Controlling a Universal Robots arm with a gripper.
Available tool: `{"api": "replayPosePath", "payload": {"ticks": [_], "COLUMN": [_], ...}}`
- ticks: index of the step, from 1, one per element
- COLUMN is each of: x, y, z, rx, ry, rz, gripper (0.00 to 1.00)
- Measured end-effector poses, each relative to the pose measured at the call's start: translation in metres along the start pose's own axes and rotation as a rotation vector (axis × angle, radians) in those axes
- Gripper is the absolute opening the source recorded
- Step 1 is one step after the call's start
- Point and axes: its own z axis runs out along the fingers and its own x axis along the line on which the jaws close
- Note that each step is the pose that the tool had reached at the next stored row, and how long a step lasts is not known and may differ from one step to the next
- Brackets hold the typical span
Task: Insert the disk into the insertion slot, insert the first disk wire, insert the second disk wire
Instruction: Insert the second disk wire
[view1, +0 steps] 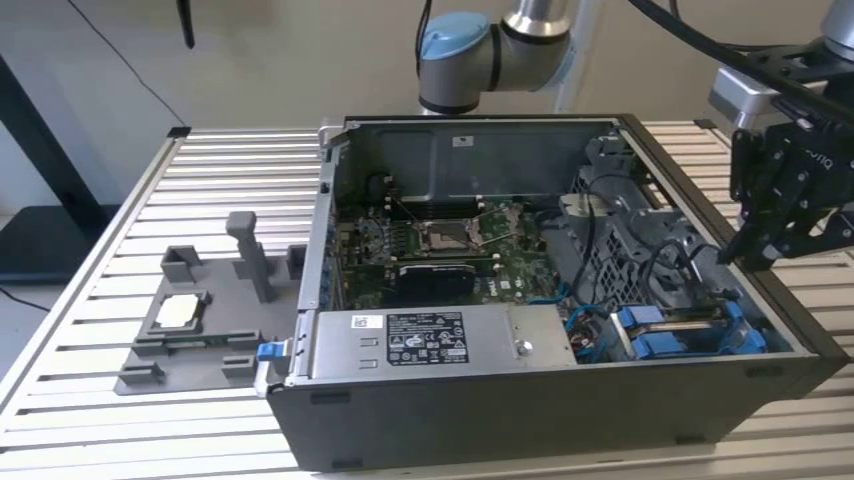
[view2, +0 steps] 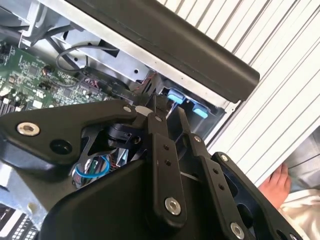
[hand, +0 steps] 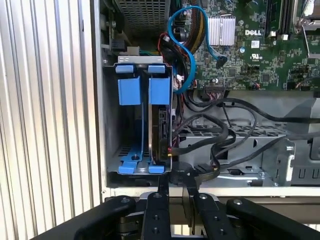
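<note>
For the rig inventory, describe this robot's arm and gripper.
The arm has silver-grey tubes and joints with pale blue caps; black cables run toward its wrist end. The gripper is matte black, built of linked bars fastened with silver screws.

1 disk (hand: 162, 131), 2 carriers (hand: 126, 91), 1 PC (view1: 534, 412).

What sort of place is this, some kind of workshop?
Probably a robotics lab bench for computer-assembly trials: an open desktop computer case lies on a slatted metal table, with a robot arm above it.
</note>
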Motion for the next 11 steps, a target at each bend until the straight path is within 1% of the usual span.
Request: {"api": "replayPosePath", "payload": {"ticks": [3, 5, 6, 8, 9, 11], "x": [-0.0003, -0.0008, -0.0011, -0.0018, -0.0018, -0.002], "y": [-0.0003, -0.0003, -0.0004, -0.0003, -0.0003, -0.0003], "z": [-0.0033, -0.0035, -0.0037, -0.0034, -0.0034, -0.0032], "rx": [-0.0024, -0.0033, -0.0045, -0.0093, -0.01, -0.0127], "ry": [0.0001, -0.0002, 0.0002, 0.001, -0.002, -0.0153], "rz": [0.003, 0.007, 0.01, 0.02, 0.024, 0.028], "gripper": [0.26, 0.26, 0.26, 0.26, 0.26, 0.26]}}
